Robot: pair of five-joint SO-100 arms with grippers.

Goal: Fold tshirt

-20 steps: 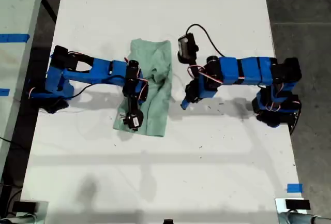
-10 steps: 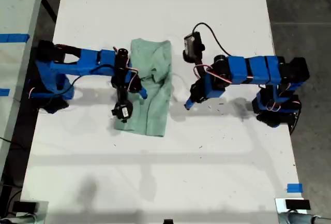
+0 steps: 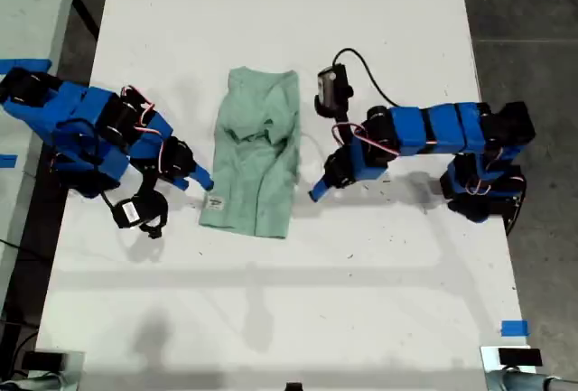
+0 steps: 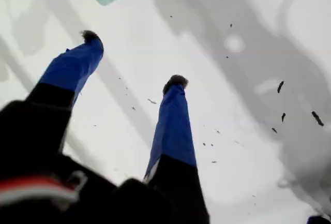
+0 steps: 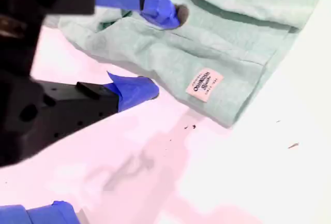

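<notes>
Mint-green tshirt (image 3: 255,162) lies folded into a narrow strip mid-tabletop (image 3: 289,301), both arms now off it.
My second gripper (image 5: 160,50), at the exterior view's left, has pulled back from the cloth, jaws spread and empty; my first gripper (image 4: 132,58) hovers right of it, jaws apart. The fold looks released; a crosswise fold likely remains.

The tshirt (image 3: 256,158) is pale mint green with a small cream label (image 5: 205,84) printed in reddish letters, lying on a plain white table (image 3: 361,265) flecked with dark specks, while my first gripper (image 4: 134,61) and my second gripper (image 5: 163,53) are bright blue on black bodies.
</notes>
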